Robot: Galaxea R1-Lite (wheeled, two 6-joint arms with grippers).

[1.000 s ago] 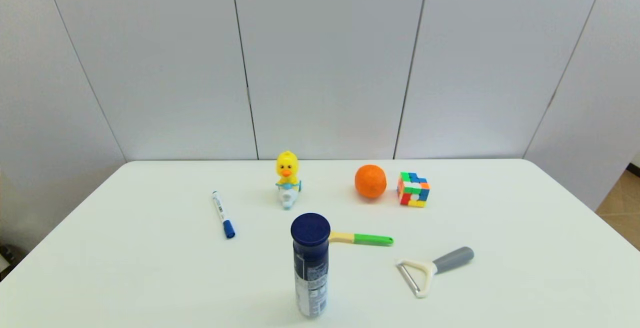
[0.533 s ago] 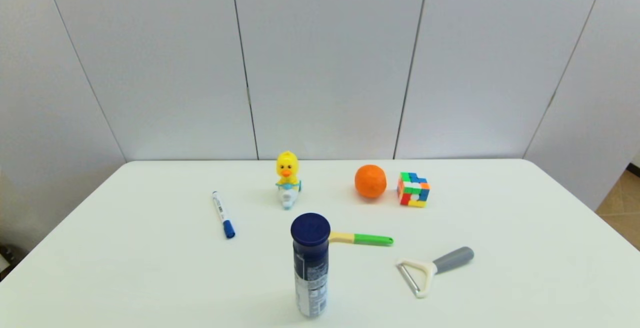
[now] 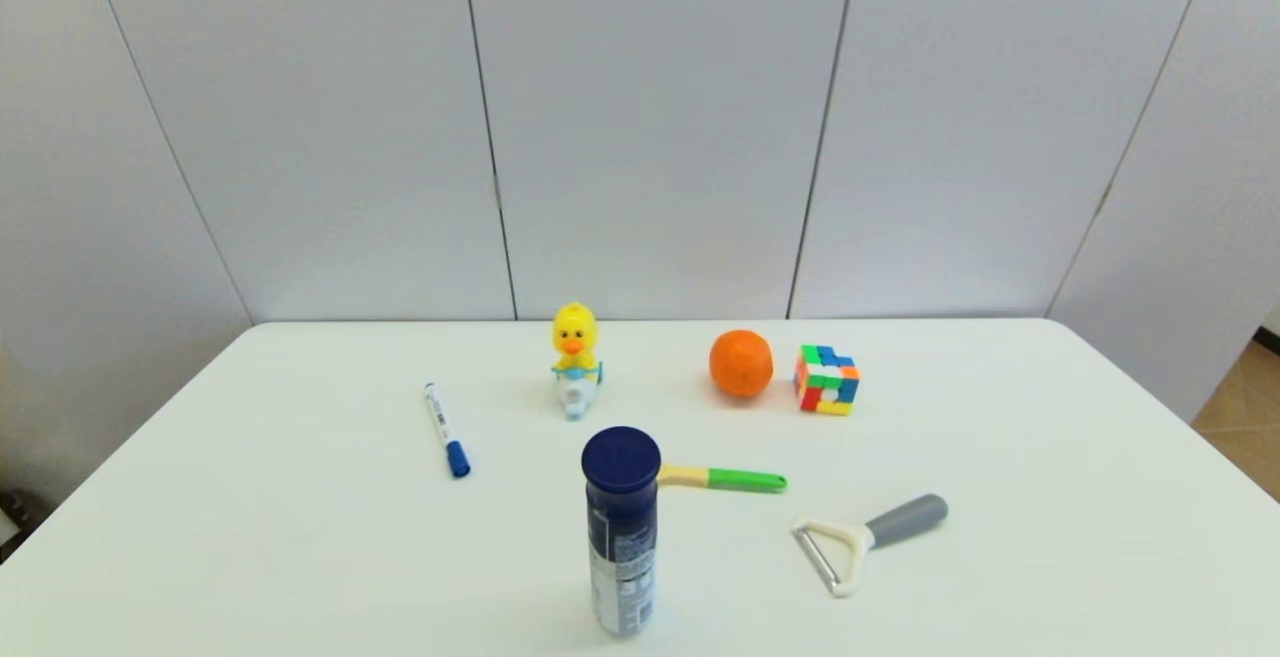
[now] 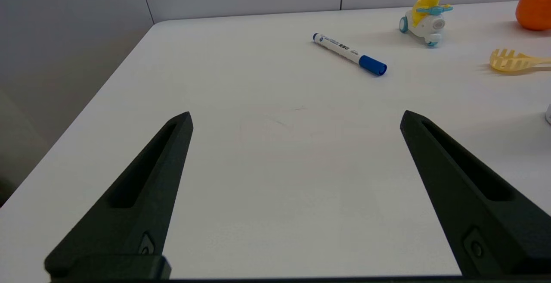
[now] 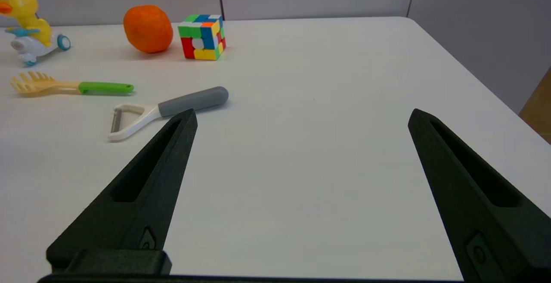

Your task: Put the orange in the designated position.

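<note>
While both arms sit parked | orange [image 3: 741, 363] far on bench [image 3: 1000, 457], just beside cube [image 3: 826, 379] | left gripper [image 4: 297, 117] and right gripper [image 5: 301, 115] fingers apart | risk: reach knocks cube, orange rolls

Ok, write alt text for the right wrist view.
The right gripper hangs open and empty over bare white table, far from the orange, which sits beside a puzzle cube. A grey-handled peeler and a green-handled pasta fork lie between, and a yellow toy duck stands left of the orange.
</note>
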